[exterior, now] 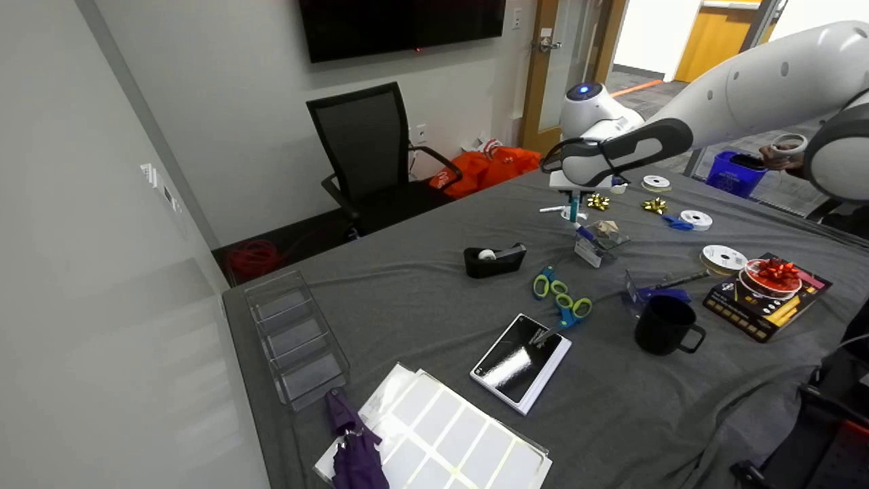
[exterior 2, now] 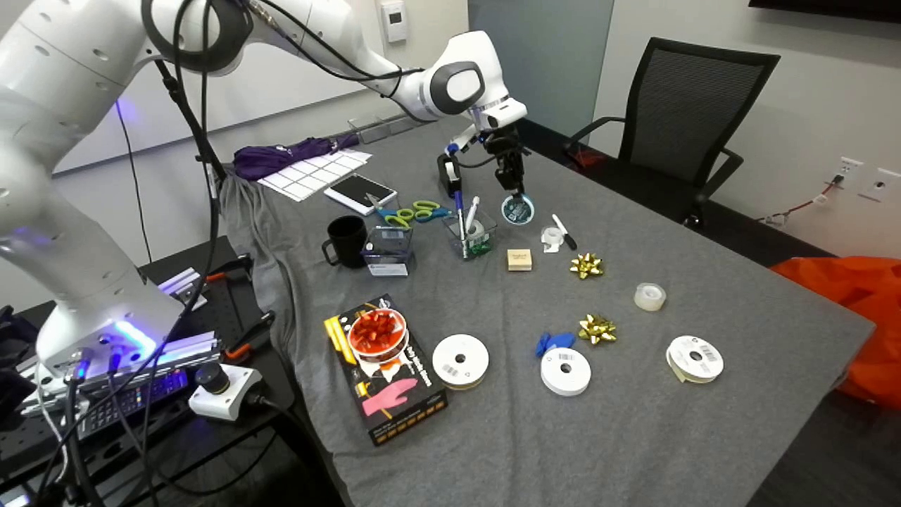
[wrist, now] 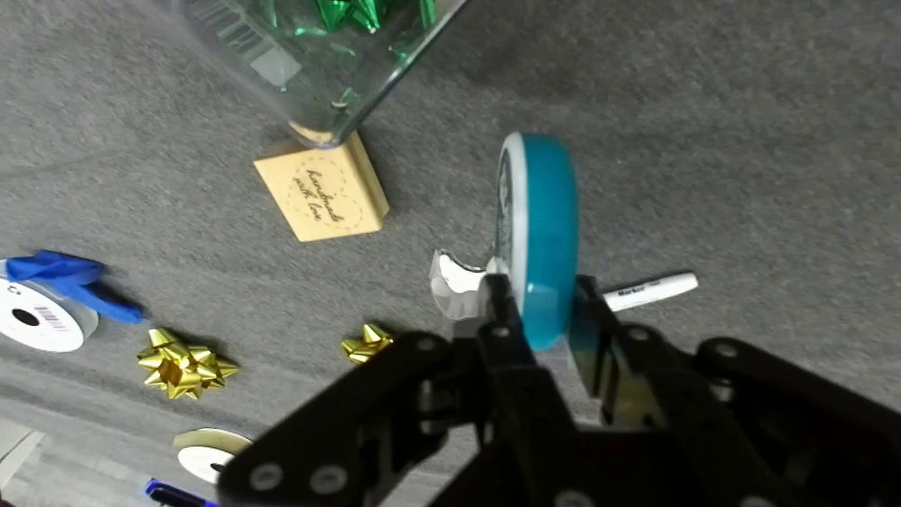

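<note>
A black cup stands on the gray cloth. Near the cup are two pairs of scissors and a box with a red bow on top. The purple bundle and black chair are farther from the cup.

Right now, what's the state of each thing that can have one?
Round teal-and-white container, held on edge in the jaws
Matte black cylindrical mug, upright
Purple fabric umbrella, folded up
Black plastic tape dispenser, upright
Black mesh chair, unoccupied
Black wall screen, dark
White-and-black marker, lying flat
</note>
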Tool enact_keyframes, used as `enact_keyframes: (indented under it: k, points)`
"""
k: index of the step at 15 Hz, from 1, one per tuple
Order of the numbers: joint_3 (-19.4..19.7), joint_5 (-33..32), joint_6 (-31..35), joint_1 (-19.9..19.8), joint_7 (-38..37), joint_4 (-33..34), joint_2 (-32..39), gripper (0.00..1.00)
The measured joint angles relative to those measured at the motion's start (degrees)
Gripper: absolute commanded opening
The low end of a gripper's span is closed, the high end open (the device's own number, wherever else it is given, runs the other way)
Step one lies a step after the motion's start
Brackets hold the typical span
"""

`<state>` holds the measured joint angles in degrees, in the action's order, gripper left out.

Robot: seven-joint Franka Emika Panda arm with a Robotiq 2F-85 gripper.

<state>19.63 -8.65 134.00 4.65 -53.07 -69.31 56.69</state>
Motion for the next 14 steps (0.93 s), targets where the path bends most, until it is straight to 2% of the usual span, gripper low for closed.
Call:
enact_keyframes:
  k: [5,13,14]
  points:
    - [0.0,-1.6,-5.1,-0.3,-0.4,6.3,4.4,0.06]
    - [0.0,-1.7,0.4,-1.4,-0.4,8.4,7.8,0.06]
    - [0.0,-1.7,1.4,-1.6,-0.4,8.4,8.3,0.2]
